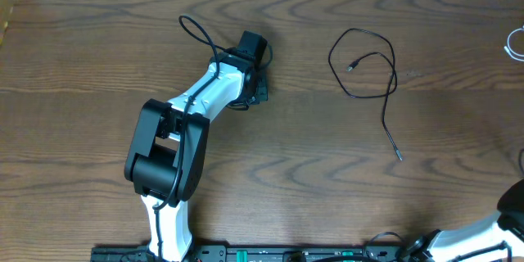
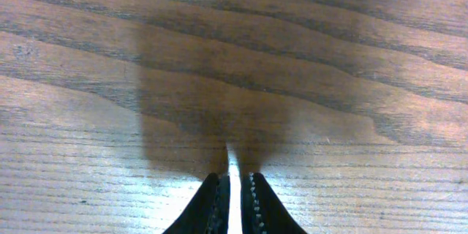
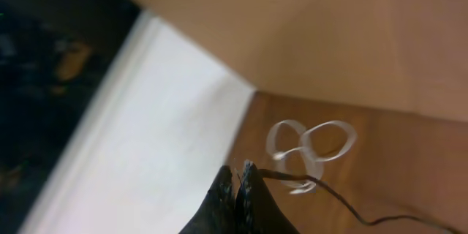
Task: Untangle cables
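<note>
Thin black cable [image 1: 390, 131] lies in a loose, smooth loop on the wood-grain table [image 1: 82, 49], right of centre. White cable [image 3: 304, 148] curls in small rings at the right edge. The left gripper [image 2: 235, 178] and right gripper [image 3: 240, 170] both have their fingers pressed nearly together.

I count two arms on the bench [image 1: 74, 155]: the left arm [image 1: 184, 123], reaching from the near edge toward the middle, and the right arm [image 1: 483, 233], showing only at the near right corner. There are two grippers, the left gripper [image 2: 234, 179] and the right gripper [image 3: 240, 170], with two fingers [image 2: 210, 208] on each. There are three cables: one black cable [image 1: 366, 64] toward the far edge and one white cable [image 1: 514, 42] looped at the right edge. The third, a thin dark one [image 3: 344, 205], hangs from the right gripper's fingers.
</note>
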### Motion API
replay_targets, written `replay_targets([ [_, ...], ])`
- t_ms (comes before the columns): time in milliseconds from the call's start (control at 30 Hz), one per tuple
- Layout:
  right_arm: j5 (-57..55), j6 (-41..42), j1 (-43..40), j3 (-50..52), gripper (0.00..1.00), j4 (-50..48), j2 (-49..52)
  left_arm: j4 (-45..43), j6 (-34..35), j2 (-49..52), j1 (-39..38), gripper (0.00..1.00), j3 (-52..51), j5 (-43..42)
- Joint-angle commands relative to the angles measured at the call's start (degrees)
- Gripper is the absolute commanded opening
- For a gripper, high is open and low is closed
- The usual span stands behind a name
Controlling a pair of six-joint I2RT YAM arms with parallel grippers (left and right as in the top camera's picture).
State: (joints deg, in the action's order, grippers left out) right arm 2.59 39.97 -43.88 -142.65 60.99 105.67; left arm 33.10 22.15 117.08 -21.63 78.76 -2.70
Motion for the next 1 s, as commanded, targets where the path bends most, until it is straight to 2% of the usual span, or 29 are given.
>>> replay_targets([
  [0,-8.39,-4.26,-0.39,-0.04,0.01,-0.39,3.02,-0.15,-0.70,-1.20,0.02,0.13,-0.55,-0.17],
  [233,-19.67,-6.05,-0.50,-0.04,0.01,-1.57,10.71,-0.15,-0.70,-1.20,0.02,0.14,-0.55,-0.17],
  [467,-20.26,-6.40,-1.86,-0.04,0.02,-0.11,21.20,-0.17,-0.70,-1.20,0.02,0.13,-0.55,-0.15],
  [500,-20.26,-6.43,-1.92,-0.04,0.05,0.48,22.62,-0.20,-0.70,-1.20,0.02,0.14,-0.55,-0.15],
  [600,-20.22,-6.43,-2.21,-0.04,0.36,3.28,26.75,-0.39,-0.70,-1.20,0.02,0.14,-0.55,-0.17],
  [633,-20.24,-6.40,-2.23,-0.04,0.50,4.35,27.82,-0.44,-0.70,-1.20,0.02,0.14,-0.55,-0.17],
  [700,-20.26,-6.43,-2.23,-0.04,0.87,6.45,29.59,-0.57,-0.70,-1.20,0.02,0.14,-0.55,-0.33],
  [833,-18.71,-6.80,-2.21,-0.07,0.94,8.31,29.86,-0.57,-0.70,-1.20,0.02,0.14,-0.55,-0.33],
  [967,-10.32,-10.95,-2.21,-0.09,0.94,8.26,27.89,-0.57,-0.70,-1.20,0.02,0.14,-0.55,-0.33],
])
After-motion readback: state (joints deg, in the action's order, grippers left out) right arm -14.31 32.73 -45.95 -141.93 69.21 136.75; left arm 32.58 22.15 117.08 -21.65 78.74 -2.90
